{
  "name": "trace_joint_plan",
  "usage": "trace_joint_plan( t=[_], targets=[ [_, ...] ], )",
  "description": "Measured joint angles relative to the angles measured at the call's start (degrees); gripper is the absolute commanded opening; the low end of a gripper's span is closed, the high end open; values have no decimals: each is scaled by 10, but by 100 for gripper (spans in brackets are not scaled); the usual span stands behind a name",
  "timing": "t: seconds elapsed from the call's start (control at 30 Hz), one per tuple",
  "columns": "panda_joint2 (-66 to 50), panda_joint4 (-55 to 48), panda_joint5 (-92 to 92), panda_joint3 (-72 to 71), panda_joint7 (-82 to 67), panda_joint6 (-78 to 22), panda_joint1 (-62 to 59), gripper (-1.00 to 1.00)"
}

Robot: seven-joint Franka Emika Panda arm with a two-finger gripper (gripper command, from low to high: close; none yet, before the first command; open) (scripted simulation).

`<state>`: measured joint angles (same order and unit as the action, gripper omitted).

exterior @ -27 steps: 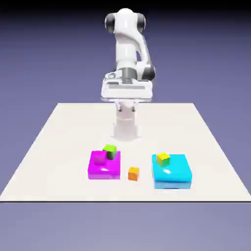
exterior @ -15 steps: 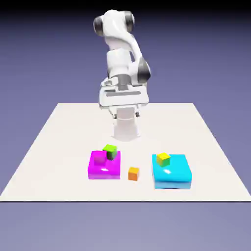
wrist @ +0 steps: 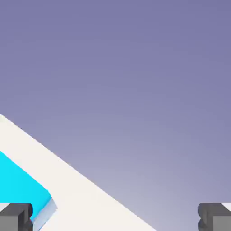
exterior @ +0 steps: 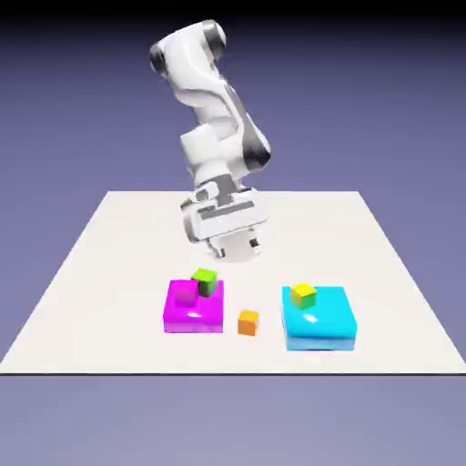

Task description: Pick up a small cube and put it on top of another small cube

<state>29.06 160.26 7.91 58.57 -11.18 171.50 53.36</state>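
Orange cube (exterior: 248,321) on surface (exterior: 109,273), just beside magenta block (exterior: 193,309), untouched. Looks rigid, light, smooth-sided; best gripped across opposite flat faces. Pincer (exterior: 235,245) empty, fingers spread wide, well above magenta block.

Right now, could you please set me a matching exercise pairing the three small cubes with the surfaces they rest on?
Things:
1. tiny plain orange cube
2. tiny bright green cube
3. small yellow cube

Places:
A. on the flat cyan block
B. directly on the white table
C. on the flat magenta block

Pairs: 1-B, 2-C, 3-A
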Motion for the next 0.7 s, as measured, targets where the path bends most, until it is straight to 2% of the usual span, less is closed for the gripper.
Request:
trace_joint_plan(
  t=[0.7],
  targets=[
    [-27, -6, 59, 436, -399, -19, 392, 0]
  ],
)
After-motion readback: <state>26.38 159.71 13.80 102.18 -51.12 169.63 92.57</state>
